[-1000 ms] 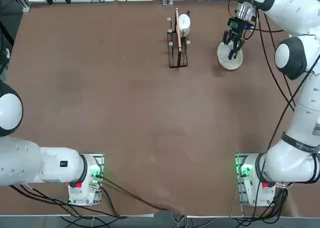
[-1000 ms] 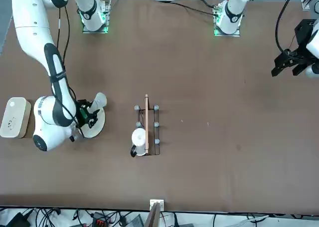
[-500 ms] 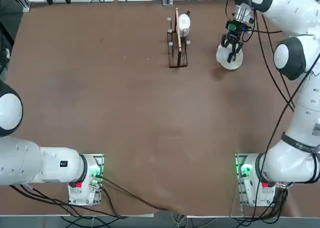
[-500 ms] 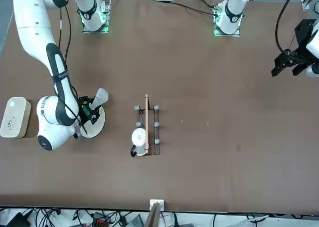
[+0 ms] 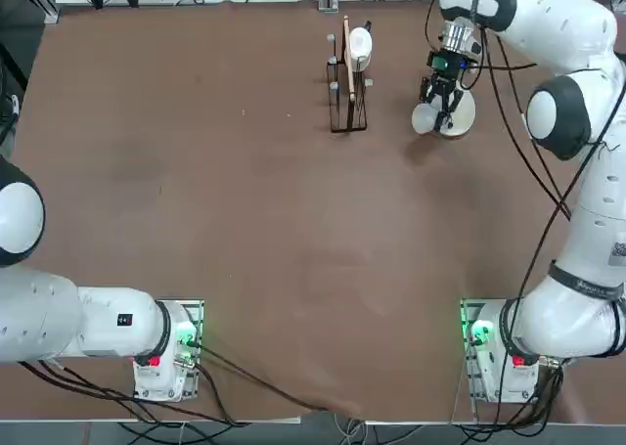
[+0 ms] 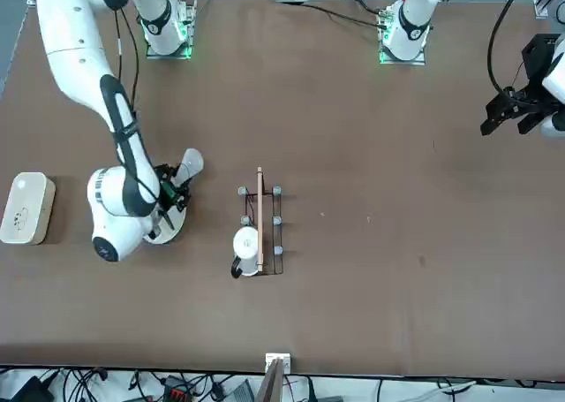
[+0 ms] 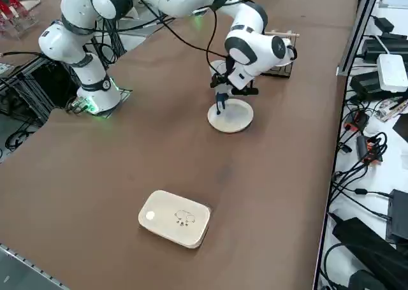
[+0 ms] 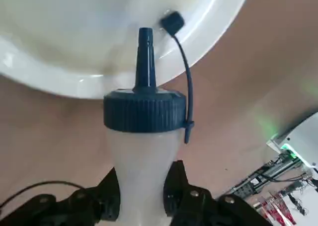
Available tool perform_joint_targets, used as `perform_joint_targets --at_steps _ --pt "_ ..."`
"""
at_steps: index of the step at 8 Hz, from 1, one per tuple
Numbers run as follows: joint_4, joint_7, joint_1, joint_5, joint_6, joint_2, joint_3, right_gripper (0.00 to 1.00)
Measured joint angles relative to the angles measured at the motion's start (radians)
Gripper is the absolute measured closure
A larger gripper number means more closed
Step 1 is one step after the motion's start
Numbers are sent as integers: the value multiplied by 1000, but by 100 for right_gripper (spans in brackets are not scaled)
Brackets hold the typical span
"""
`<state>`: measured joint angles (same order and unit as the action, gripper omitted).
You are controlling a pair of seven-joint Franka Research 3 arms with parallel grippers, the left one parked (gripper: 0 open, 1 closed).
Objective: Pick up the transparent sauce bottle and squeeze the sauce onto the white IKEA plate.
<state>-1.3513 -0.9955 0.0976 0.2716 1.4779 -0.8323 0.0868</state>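
Observation:
My right gripper (image 8: pixel 142 181) is shut on the transparent sauce bottle (image 8: pixel 143 151), its fingers (image 8: pixel 175 184) pinching the whitish body just behind the dark blue cap. The bottle is tipped nozzle-down, and the nozzle hangs above the inner rim of the white IKEA plate (image 8: pixel 89 32). The small tethered cap dangles beside the nozzle. I see no sauce on the plate. From overhead the gripper (image 5: pixel 439 95) is over the plate's (image 5: pixel 462 118) rack-side edge, and the bottle's base (image 5: pixel 423 118) sticks out beyond that rim. In the front view the bottle (image 6: pixel 191 165) leans away from the plate (image 6: pixel 166 231).
A black wire rack (image 5: pixel 347 91) holding a small white round piece and a wooden stick stands a short way to the left of the plate. A larger white rounded container (image 7: pixel 175 218) lies near the table's right edge.
The gripper has carried the bottle from over the plate's middle toward its rack-side edge, and the wrist has turned. The bottle's base now pokes out past the rim.

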Motion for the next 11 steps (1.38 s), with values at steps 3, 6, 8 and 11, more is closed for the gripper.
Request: perform_joint_targets --at_steps 3,6,8,11 --pt "20 -1 5 20 31 6 -5 61" --pt "67 -85 2 -26 32 18 -24 61" --pt "86 -198 48 -120 37 18 -23 61" --pt "97 -369 144 -344 41 18 -23 61"
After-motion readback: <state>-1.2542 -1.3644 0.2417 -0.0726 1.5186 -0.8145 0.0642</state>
